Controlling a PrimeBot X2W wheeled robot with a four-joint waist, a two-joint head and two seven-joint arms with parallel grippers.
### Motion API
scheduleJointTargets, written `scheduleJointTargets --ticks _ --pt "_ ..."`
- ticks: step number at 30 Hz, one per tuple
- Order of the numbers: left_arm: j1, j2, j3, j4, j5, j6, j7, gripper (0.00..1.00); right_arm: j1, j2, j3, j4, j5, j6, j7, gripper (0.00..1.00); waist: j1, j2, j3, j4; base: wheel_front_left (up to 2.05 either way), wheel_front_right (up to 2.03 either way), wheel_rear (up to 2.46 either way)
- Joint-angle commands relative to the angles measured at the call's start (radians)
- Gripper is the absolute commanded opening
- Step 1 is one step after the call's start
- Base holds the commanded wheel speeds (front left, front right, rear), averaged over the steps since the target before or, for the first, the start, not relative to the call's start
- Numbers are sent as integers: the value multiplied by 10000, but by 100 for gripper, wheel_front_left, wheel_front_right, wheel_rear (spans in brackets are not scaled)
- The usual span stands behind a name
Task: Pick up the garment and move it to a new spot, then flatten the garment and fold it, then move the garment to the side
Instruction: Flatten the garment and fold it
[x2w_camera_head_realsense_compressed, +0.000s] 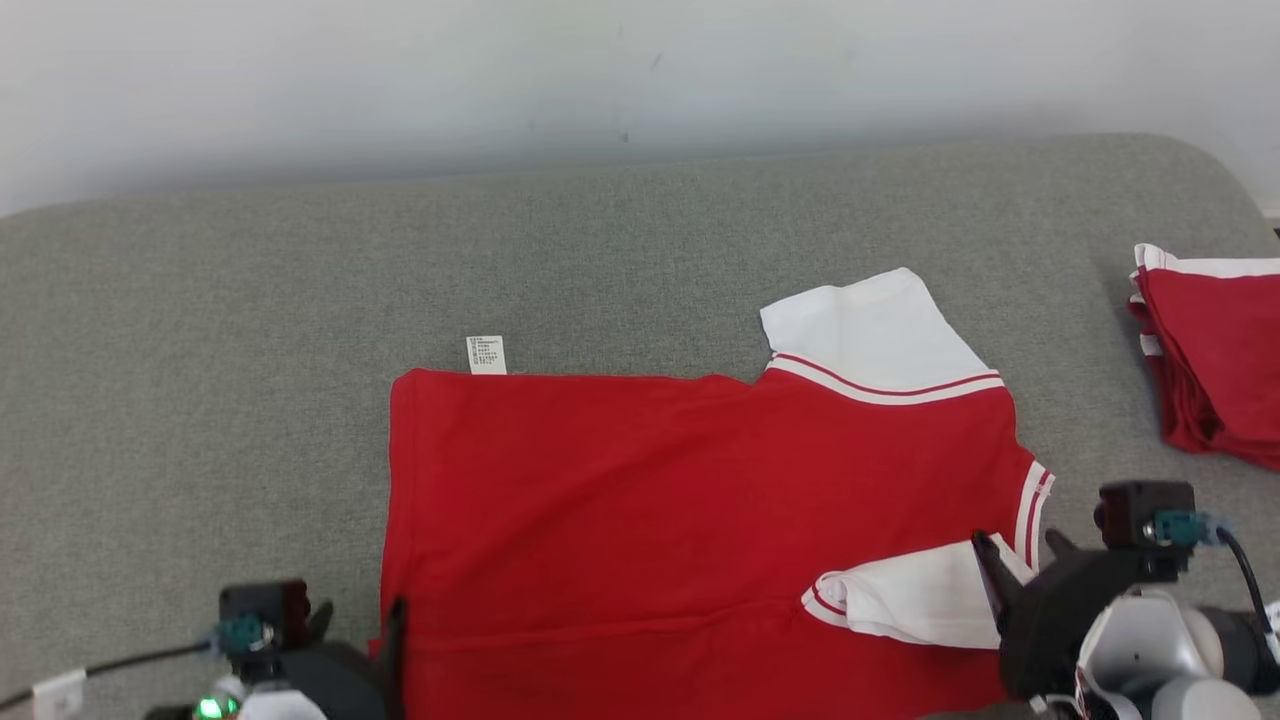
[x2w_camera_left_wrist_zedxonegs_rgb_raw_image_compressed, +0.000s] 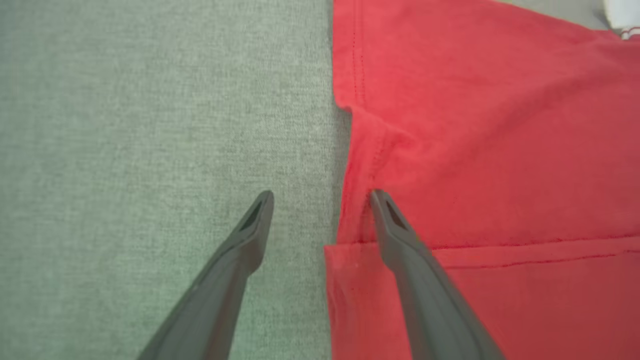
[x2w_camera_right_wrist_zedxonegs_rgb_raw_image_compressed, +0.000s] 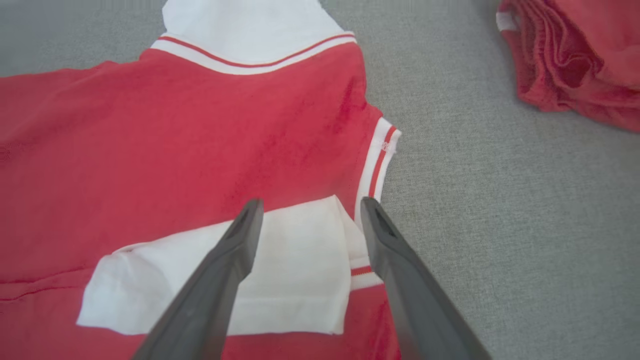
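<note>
The garment (x2w_camera_head_realsense_compressed: 690, 500) is a red shirt with white sleeves, lying flat on the grey padded surface (x2w_camera_head_realsense_compressed: 200, 400), its near side folded over. One white sleeve (x2w_camera_head_realsense_compressed: 870, 330) sticks out at the far edge, and the other (x2w_camera_right_wrist_zedxonegs_rgb_raw_image_compressed: 280, 270) lies folded onto the red body. My left gripper (x2w_camera_head_realsense_compressed: 358, 622) stands open at the shirt's left hem. In the left wrist view, my left gripper (x2w_camera_left_wrist_zedxonegs_rgb_raw_image_compressed: 321, 196) has one finger over the red cloth (x2w_camera_left_wrist_zedxonegs_rgb_raw_image_compressed: 490, 150) and one over bare grey fabric. My right gripper (x2w_camera_head_realsense_compressed: 1020, 558) is open above the folded sleeve, holding nothing; the right wrist view shows it (x2w_camera_right_wrist_zedxonegs_rgb_raw_image_compressed: 311, 204) straddling that sleeve's end.
A stack of folded red and white garments (x2w_camera_head_realsense_compressed: 1215, 360) lies at the right edge of the surface, also in the right wrist view (x2w_camera_right_wrist_zedxonegs_rgb_raw_image_compressed: 575, 55). A white care label (x2w_camera_head_realsense_compressed: 486, 354) pokes out at the shirt's far left corner. A pale wall stands behind.
</note>
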Motion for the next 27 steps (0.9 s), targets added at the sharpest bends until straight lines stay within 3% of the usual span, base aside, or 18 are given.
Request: scheduleJointTargets --ticks 1,12,18,27 --pt "-376 46 35 128 102 -72 12 100 -269 18 71 37 -185 -28 -99 100 -1 -1 73 -12 0 0 0" --pt "-3194 224 108 1194 293 -737 762 100 -2648 -847 368 485 -177 -28 -221 100 -1 -1 1000 -319 0 0 0" --pt "-4711 241 -8 1995 381 -1198 1291 100 -4343 -1262 795 1427 26 -28 -659 100 -1 -1 1730 -560 0 0 0" --pt "-5734 268 -306 2770 512 -1311 2082 100 -5643 -1535 1510 2592 78 -28 -1117 100 -1 -1 2098 -604 0 0 0"
